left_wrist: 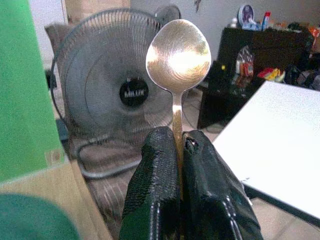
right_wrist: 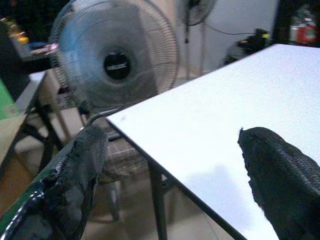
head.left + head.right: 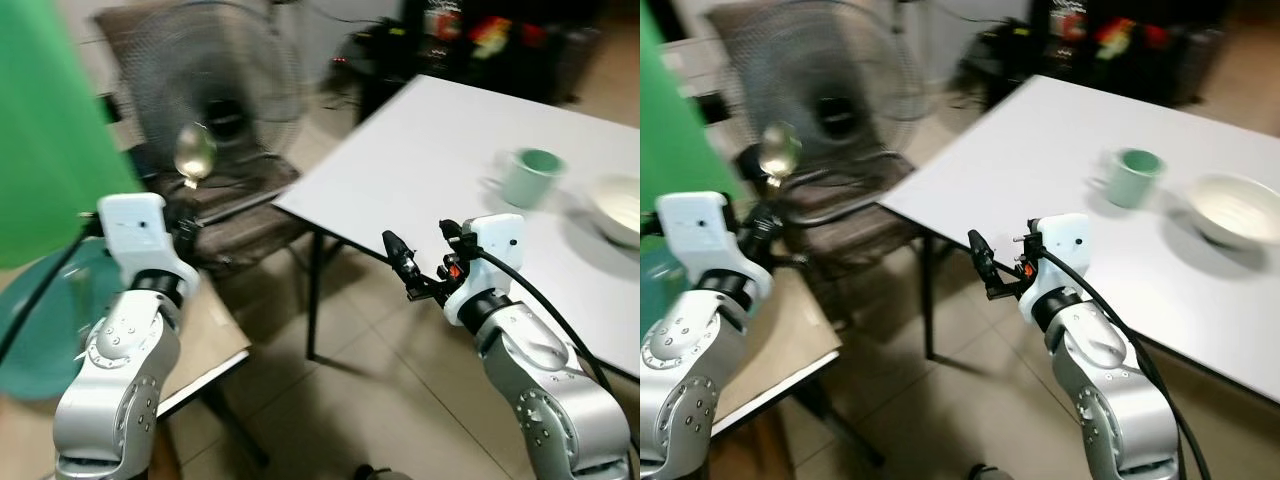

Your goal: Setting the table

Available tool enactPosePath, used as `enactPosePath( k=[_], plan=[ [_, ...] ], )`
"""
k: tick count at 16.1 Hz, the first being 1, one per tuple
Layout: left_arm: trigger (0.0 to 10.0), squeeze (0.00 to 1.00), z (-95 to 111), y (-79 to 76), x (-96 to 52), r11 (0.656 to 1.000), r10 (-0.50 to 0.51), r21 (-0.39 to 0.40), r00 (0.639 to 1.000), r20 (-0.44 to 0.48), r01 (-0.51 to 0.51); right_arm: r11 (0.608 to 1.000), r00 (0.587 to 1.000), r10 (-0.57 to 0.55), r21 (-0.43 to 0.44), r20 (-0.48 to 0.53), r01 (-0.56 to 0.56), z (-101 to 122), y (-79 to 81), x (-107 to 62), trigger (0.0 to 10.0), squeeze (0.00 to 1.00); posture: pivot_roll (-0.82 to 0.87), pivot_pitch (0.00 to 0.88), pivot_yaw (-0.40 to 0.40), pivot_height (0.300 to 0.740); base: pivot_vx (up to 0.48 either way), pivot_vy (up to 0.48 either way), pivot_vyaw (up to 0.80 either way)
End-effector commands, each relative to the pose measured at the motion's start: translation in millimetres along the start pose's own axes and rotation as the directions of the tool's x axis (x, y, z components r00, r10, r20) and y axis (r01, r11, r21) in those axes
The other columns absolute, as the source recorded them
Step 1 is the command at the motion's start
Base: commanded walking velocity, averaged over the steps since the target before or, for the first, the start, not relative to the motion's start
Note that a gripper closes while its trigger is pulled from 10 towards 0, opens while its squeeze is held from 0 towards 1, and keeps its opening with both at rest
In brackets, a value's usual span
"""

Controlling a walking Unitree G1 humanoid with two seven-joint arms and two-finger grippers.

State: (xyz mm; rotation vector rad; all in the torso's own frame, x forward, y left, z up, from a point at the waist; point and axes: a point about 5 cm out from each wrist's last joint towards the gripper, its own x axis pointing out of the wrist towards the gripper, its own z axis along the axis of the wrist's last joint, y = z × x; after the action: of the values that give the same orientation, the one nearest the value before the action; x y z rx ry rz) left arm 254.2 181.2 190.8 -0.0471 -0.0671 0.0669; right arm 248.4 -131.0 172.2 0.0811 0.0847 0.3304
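Head views: nearest us, the left gripper [image 3: 185,235] pinches a metal spoon [image 3: 194,155] upright, left of the white table [image 3: 440,150]; on it, a green mug [image 3: 528,176], a white bowl [image 3: 620,210]. Right wrist view: the right gripper [image 2: 172,172] is spread over the table's corner.

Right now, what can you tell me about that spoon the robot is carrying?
The spoon looks like brushed, gold-toned metal, with a wide oval bowl catching the light and a slim handle. It stands upright, bowl on top, with the handle pinched between the shut jaws of the left gripper, whose black fingers hide its lower part. It is held in the air in front of a fan, beside the white table.
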Motion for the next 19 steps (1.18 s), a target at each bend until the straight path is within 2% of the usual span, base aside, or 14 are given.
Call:
enactPosePath(
  k=[1,2,4,5,6,7,8,9,11,12,15,17,19],
  plan=[
    [10.0,0.00,1.8,4.2,0.8,0.999,0.038,0.011,0.999,0.023,-0.038,1.000,1.000,-0.001,0.004,-0.015,0.002,-0.3,1.3,1.0,10.0,0.00,-0.07,0.000,0.065,0.740,0.000,0.000,-0.80],
    [10.0,0.00,-1.6,0.7,-0.8,1.000,0.020,0.001,1.000,0.011,-0.020,1.000,1.000,-0.004,0.018,-0.031,0.004,-0.2,1.5,-1.4,10.0,0.00,-0.08,0.000,0.075,0.740,0.000,0.000,-0.80],
    [10.0,0.00,-9.8,-6.8,-0.1,0.998,-0.044,0.049,0.999,-0.031,0.046,0.998,0.999,-0.030,0.051,-0.029,0.031,-1.1,-2.7,-1.6,10.0,0.00,-0.07,0.000,0.083,0.740,0.000,0.000,-0.80],
    [10.0,0.00,-10.3,-9.5,-0.3,0.993,-0.109,0.040,0.992,-0.064,0.111,0.997,0.998,-0.051,0.063,-0.024,0.053,0.5,-4.4,0.5,10.0,0.00,-0.07,0.000,0.077,0.740,0.000,0.000,-0.80],
    [10.0,0.00,-7.1,-13.2,-0.5,0.983,-0.182,-0.001,0.982,-0.057,0.182,0.995,0.997,-0.070,0.073,-0.012,0.070,4.7,-6.4,3.4,10.0,0.00,-0.06,0.000,0.069,0.740,0.000,0.000,-0.80],
    [10.0,0.00,-4.8,-14.1,0.4,0.978,-0.207,0.010,0.978,-0.040,0.207,0.995,0.997,-0.080,0.056,-0.008,0.081,7.2,-9.4,5.8,10.0,0.00,-0.05,0.000,0.066,0.740,0.000,0.000,-0.79],
    [10.0,0.00,-5.6,-10.0,1.4,0.986,-0.165,0.018,0.986,-0.035,0.166,0.996,0.996,-0.091,0.001,-0.022,0.091,4.2,-14.9,8.8,10.0,0.00,-0.06,0.000,0.058,0.740,0.000,0.000,-0.78],
    [10.0,0.00,-7.0,-7.5,1.5,0.990,-0.141,-0.008,0.989,-0.039,0.141,0.995,0.995,-0.097,-0.021,-0.018,0.097,4.6,-17.5,10.3,10.0,0.00,-0.07,0.000,0.048,0.740,0.000,0.000,-0.76],
    [10.0,0.00,-6.7,-5.1,-0.3,0.992,-0.127,-0.022,0.991,-0.036,0.127,0.994,0.994,-0.112,-0.010,0.018,0.112,10.9,-18.1,11.5,10.0,0.00,-0.07,0.000,0.035,0.740,0.000,0.000,-0.76],
    [10.0,0.00,-8.1,-6.6,-3.2,0.990,-0.143,-0.024,0.989,-0.037,0.142,0.985,0.988,-0.144,-0.085,0.057,0.149,12.8,-17.8,12.8,10.0,0.00,-0.08,0.000,0.032,0.740,0.000,0.000,-0.76],
    [10.0,0.00,-12.7,-7.2,-4.8,0.990,-0.143,-0.018,0.988,-0.059,0.142,0.995,0.996,-0.082,-0.053,0.031,0.083,9.7,-11.0,12.7,10.0,0.00,-0.09,0.000,0.035,0.740,0.000,0.000,-0.77],
    [10.0,0.00,-15.0,-7.4,-6.4,0.991,-0.134,-0.020,0.989,-0.066,0.133,0.994,0.996,-0.088,-0.061,0.030,0.090,6.7,-10.7,11.1,10.0,0.00,-0.08,0.000,0.035,0.740,0.000,0.000,-0.78],
    [10.0,0.00,-13.8,-7.2,-7.5,0.990,-0.140,0.010,0.988,-0.058,0.141,0.993,0.995,-0.099,-0.068,0.016,0.100,2.5,-10.9,11.6,10.0,0.00,-0.08,0.000,0.027,0.740,0.000,0.000,-0.61]
  ],
)
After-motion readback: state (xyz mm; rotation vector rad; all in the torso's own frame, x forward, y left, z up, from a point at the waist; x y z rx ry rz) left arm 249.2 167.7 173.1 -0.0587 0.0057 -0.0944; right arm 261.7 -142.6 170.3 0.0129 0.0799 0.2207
